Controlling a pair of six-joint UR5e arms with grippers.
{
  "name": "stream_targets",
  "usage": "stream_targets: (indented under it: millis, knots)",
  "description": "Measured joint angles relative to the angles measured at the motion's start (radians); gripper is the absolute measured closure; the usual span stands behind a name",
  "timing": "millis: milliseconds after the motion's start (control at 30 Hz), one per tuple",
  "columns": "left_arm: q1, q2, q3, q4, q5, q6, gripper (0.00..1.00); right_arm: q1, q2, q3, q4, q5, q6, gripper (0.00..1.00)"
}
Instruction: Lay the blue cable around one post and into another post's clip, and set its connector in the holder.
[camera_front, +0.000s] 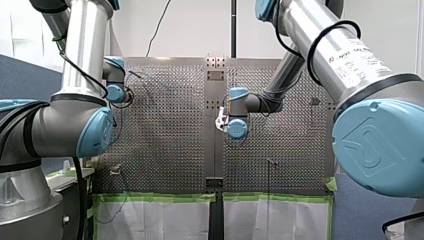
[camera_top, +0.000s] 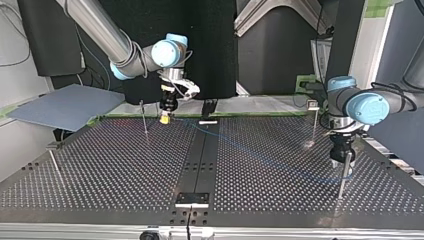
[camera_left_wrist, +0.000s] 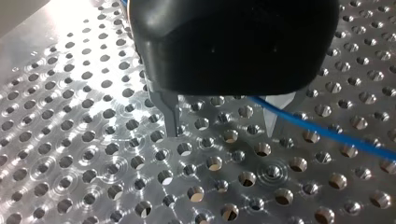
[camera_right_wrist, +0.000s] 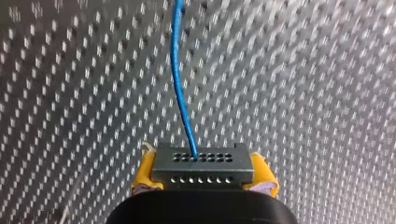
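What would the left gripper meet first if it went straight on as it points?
Most likely the perforated metal table, just ahead of the left gripper; the thin blue cable runs beside it.

A perforated silver metal table (camera_top: 125, 165) filled both wide views. A flat grey-blue rectangular board (camera_top: 65, 106) sat by its far corner at the top view's left. Green tape (camera_front: 155, 197) edged white sheets (camera_front: 150, 220) below the table in the front view.

My left arm (camera_front: 82, 60) in from left, wrist over perforated surface (camera_front: 170, 135) at view's upper left. My right arm (camera_front: 325, 50) reaches to middle, wrist above centre seam (camera_front: 215, 150). Thin post (camera_front: 272, 164) stands lower right, another post (camera_front: 116, 169) lower left. Green tape (camera_front: 155, 197) lines near edge.
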Motion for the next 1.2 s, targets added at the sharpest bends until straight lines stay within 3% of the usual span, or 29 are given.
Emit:
stream_targets:
  millis: [433, 700, 900, 1100, 1200]
  knots:
    - [0.002, -0.001, 0.001, -0.001, 0.001, -0.002, 0.10, -0.043, 0.001, 0.120, -0.111, 0.121, -0.033, 1.00]
    - [0.002, -0.001, 0.001, -0.001, 0.002, -0.004, 0.10, -0.083, 0.016, 0.194, -0.171, 0.194, -0.049, 1.00]
    - [0.002, -0.001, 0.001, -0.001, 0.003, -0.009, 0.10, -0.127, 0.068, 0.252, -0.219, 0.240, -0.012, 1.00]
    - [0.002, -0.001, 0.001, -0.001, 0.004, -0.011, 0.10, -0.184, 0.126, 0.311, -0.253, 0.204, 0.045, 1.00]
    - [0.002, -0.001, 0.001, -0.002, 0.005, -0.012, 0.10, -0.213, 0.154, 0.340, -0.275, 0.176, 0.064, 1.00]
